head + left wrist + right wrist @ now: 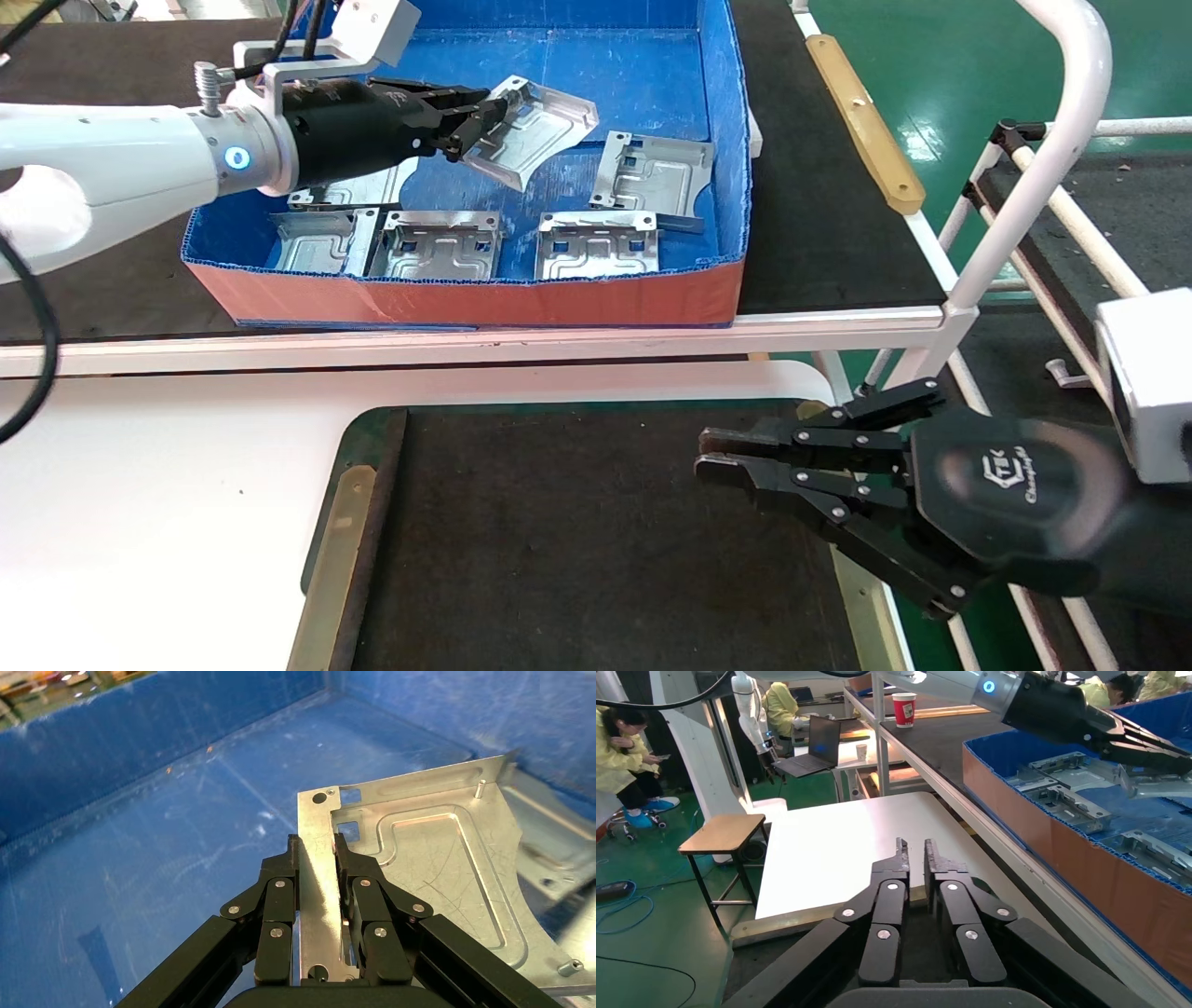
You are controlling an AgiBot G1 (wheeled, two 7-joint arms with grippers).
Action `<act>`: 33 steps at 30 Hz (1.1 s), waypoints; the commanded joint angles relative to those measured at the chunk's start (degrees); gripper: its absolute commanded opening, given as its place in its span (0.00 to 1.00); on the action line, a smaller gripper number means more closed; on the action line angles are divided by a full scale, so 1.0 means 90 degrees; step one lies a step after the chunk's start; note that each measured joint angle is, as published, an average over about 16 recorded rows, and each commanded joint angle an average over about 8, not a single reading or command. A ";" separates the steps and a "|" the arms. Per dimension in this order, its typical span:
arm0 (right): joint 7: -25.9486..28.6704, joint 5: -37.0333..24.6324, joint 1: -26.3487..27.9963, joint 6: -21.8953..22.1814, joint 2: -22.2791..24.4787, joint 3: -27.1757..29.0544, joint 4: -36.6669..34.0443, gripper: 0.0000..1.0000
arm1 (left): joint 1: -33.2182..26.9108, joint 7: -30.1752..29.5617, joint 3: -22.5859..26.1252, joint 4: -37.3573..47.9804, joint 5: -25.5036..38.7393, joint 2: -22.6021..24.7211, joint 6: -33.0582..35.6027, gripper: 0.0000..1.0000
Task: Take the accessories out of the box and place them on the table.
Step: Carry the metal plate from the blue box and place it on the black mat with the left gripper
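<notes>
Your left gripper [473,119] has its fingers [281,881] clamped on one edge of a lifted plate [531,130], the strip of metal caught between the two pads while the rest of the sheet hangs tilted beyond the fingertips, raised off the blue floor of the box [466,298]. You can see in the left wrist view that the plate [422,874] runs from the pads out toward the far wall, its grooved face turned up. Below it, the box sits on the bench [819,214] with its orange-red front wall toward you, and five more plates lie flat inside: three along the front wall [321,242] [438,244] [598,244], one near the right wall [652,172], and one [358,189] partly hidden under your left arm. The table [577,540] lies nearer to you, below the bench's white front edge, dark and bordered by brass strips. Your right gripper [712,454] hovers at the table's right edge, fingers nearly together with only a slim gap, holding nothing.
</notes>
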 commanded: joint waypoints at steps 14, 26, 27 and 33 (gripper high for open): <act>0.0000 0.0000 0.0000 0.0000 0.0000 0.0000 0.0000 1.00 | 0.0117 0.0380 -0.0143 -0.0667 -0.0277 -0.0572 0.1699 0.00; 0.0000 0.0000 0.0000 0.0000 0.0000 0.0000 0.0000 1.00 | 0.0532 0.0891 -0.0261 -0.1526 -0.0539 -0.1044 0.2786 0.00; 0.0000 0.0000 0.0000 0.0000 0.0000 0.0000 0.0000 1.00 | 0.0572 0.0914 -0.0267 -0.1605 -0.0557 -0.1078 0.2855 0.00; 0.0000 0.0000 0.0000 0.0000 0.0000 0.0000 0.0000 1.00 | 0.0831 0.1045 -0.0297 -0.2178 -0.0659 -0.1293 0.3247 0.00</act>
